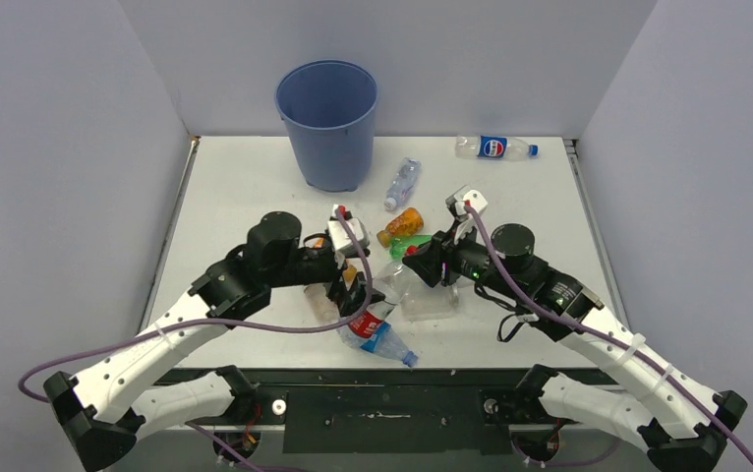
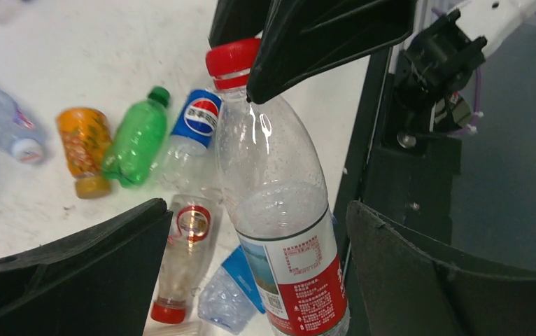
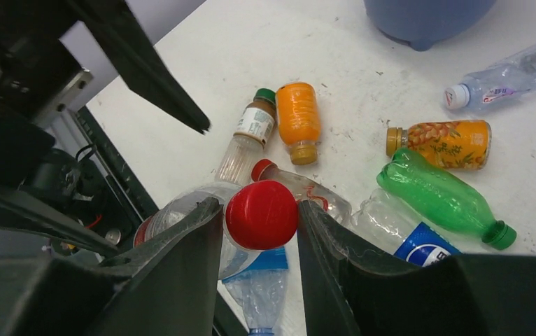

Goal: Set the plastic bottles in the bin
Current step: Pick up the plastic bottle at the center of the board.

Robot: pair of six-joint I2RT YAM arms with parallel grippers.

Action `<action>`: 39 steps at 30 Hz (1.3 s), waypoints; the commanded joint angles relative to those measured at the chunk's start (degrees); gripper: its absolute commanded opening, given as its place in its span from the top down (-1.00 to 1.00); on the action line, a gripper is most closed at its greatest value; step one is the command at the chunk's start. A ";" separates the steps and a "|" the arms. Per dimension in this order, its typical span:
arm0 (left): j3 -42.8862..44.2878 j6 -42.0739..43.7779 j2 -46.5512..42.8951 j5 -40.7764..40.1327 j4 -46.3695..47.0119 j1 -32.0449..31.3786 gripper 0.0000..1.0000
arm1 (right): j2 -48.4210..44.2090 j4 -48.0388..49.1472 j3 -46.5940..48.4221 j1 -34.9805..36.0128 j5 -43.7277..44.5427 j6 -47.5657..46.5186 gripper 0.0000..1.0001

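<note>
My right gripper (image 3: 259,213) is shut on the red cap (image 3: 262,210) of a clear bottle with a red label (image 2: 279,210) and holds it tilted above the table's front. My left gripper (image 2: 257,210) is open, its fingers (image 2: 111,266) either side of that bottle's body with gaps. In the top view the two grippers meet over the pile, left (image 1: 348,285) and right (image 1: 412,264). The blue bin (image 1: 326,118) stands upright at the back, left of centre. Green (image 3: 436,196), orange (image 3: 299,119) and Pepsi (image 3: 419,245) bottles lie on the table.
A Pepsi bottle (image 1: 493,147) lies at the back right and a clear one (image 1: 402,183) lies right of the bin. A crushed blue-label bottle (image 1: 389,344) lies at the front edge. Grey walls close in three sides.
</note>
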 commanded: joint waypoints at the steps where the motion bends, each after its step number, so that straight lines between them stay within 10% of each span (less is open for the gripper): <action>1: 4.13 0.96 2.29 3.14 -3.96 -1.25 -0.92 | 0.71 2.02 3.48 3.22 2.17 -4.12 0.89; 26: -4.60 -6.03 4.53 11.01 10.70 -2.46 -0.99 | -3.37 17.77 -1.30 7.43 -0.84 -3.77 0.89; 37: -6.68 -6.30 2.53 12.05 13.52 -2.52 0.12 | -2.05 21.87 -2.21 8.29 -2.52 -1.61 0.88; 39: -7.22 -6.36 2.27 11.86 14.44 -2.52 0.41 | -2.20 21.67 -2.11 8.48 -2.08 -1.01 0.38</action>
